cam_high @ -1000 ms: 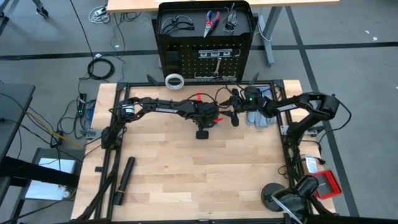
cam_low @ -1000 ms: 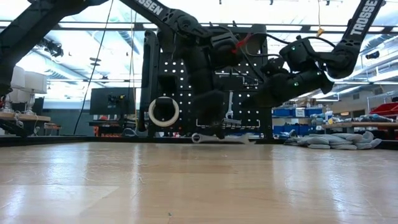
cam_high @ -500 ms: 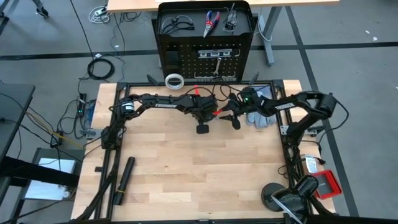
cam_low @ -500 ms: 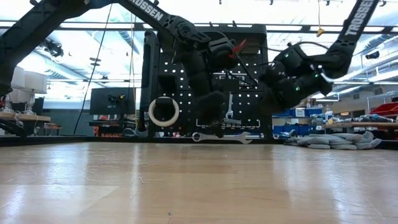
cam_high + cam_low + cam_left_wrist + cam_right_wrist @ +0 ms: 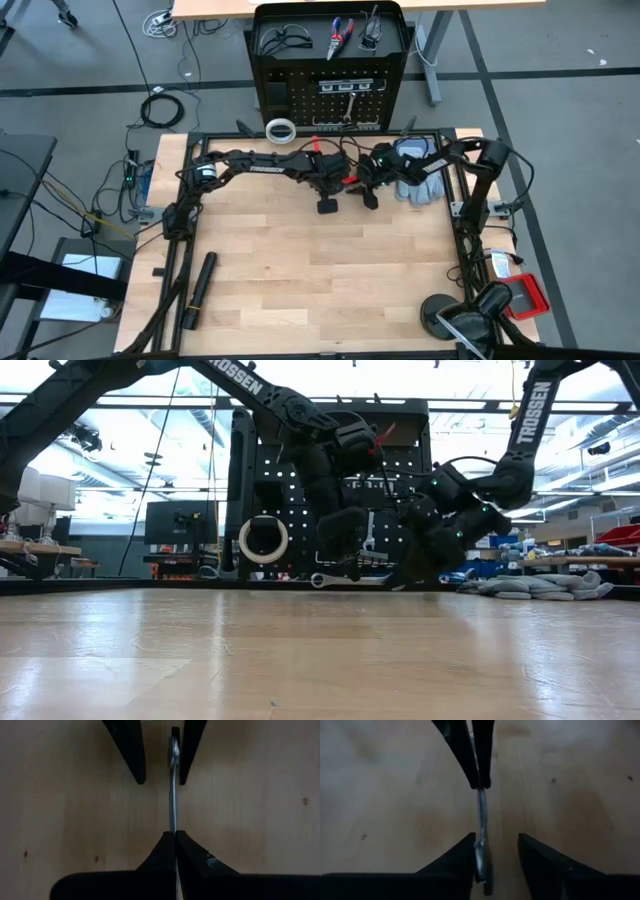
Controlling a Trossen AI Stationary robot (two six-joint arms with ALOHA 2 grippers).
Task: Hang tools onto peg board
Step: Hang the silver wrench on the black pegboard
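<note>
The small silver wrench (image 5: pixel 325 579) hangs level and on edge, low over the table's far middle. My left gripper (image 5: pixel 175 836) is shut on it. My right gripper (image 5: pixel 496 840) is open, one finger on each side of the wrench's other end (image 5: pixel 481 855). That end lies close to one finger; I cannot tell whether they touch. The black peg board (image 5: pixel 330 100) stands upright behind the table's far edge. Its top shelf holds the pliers (image 5: pixel 340 35) and glasses (image 5: pixel 280 40), and its front bears the black strip with white squares (image 5: pixel 350 87). The white tape ring (image 5: pixel 263 540) shows at the board's lower left. My left gripper pinches the wrench's shaft (image 5: pixel 173 827) between its two fingertips, one on each flat face. The fingers slant down from above and lie across the wrench. The wrench runs level from there toward my right gripper; I cannot tell whether it is clear of the table.
A long black cylinder (image 5: pixel 200 285) lies near the table's front left. Grey gloves (image 5: pixel 420 182) lie at the far right, close behind my right arm. Bare wood (image 5: pixel 320 280) spreads across the middle and near side of the table.
My right gripper has sunk and come toward the table's left, tipping downward, until its fingers stand around the wrench's free end. My left gripper has shifted a little toward the far edge with the wrench, which stays level.
</note>
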